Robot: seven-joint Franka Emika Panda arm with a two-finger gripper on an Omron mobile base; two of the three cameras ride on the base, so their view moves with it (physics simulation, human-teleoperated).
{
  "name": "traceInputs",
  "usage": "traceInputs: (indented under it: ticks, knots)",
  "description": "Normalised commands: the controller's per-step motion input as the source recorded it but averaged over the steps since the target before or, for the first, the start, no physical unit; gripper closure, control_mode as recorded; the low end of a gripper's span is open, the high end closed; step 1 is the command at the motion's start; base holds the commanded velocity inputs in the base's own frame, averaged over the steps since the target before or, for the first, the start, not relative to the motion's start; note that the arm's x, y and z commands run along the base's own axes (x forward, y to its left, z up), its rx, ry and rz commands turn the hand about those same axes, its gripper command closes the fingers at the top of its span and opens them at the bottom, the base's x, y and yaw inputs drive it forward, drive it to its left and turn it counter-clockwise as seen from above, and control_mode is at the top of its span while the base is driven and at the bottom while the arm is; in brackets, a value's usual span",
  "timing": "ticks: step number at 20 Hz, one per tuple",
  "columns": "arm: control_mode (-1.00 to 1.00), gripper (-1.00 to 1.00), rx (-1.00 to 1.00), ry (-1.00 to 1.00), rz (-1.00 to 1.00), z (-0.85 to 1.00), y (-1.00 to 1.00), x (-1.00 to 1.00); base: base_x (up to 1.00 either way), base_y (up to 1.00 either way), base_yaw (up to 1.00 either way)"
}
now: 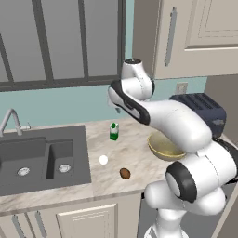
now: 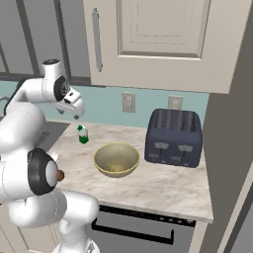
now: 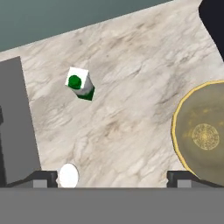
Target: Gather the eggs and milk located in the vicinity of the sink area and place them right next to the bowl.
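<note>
The milk (image 1: 114, 131) is a small green-and-white carton standing upright on the marble counter, right of the sink (image 1: 42, 158). A white egg (image 1: 103, 160) and a brown egg (image 1: 124, 173) lie nearer the front edge. The olive bowl (image 1: 163, 148) sits to the right, partly behind my arm. My gripper (image 1: 115, 108) hangs open above the counter, over the stretch between carton and bowl, holding nothing. In the hand view the milk (image 3: 80, 83) is upper left, the white egg (image 3: 68, 175) is by the left fingertip (image 3: 43, 177), and the bowl (image 3: 203, 135) is at right.
A dark toaster (image 2: 174, 137) stands on the counter right of the bowl (image 2: 116, 159), near the wall. The chrome faucet (image 1: 11, 120) rises behind the sink. Upper cabinets hang above. Bare marble lies between the milk (image 2: 82, 134) and the bowl.
</note>
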Motion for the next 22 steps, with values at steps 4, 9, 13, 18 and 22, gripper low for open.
traceInputs:
  ticks: [4,9,13,18,22]
  knots:
    - [-1.00,-1.00,-0.02,0.08,-0.09,-0.12,0.00,0.37,0.00,0.00,0.00]
    - [-1.00,-1.00,-0.03,0.02,-0.08,-0.16,0.02,0.49,0.00,0.00,0.00]
    - [-1.00,-1.00,0.00,0.04,-0.05,-0.25,0.13,0.45,0.00,0.00,0.00]
    - [-1.00,-1.00,0.01,0.03,0.00,-0.22,0.14,0.26,0.00,0.00,0.00]
    - [-1.00,-1.00,0.00,0.01,0.00,-0.21,0.04,0.29,0.00,0.00,0.00]
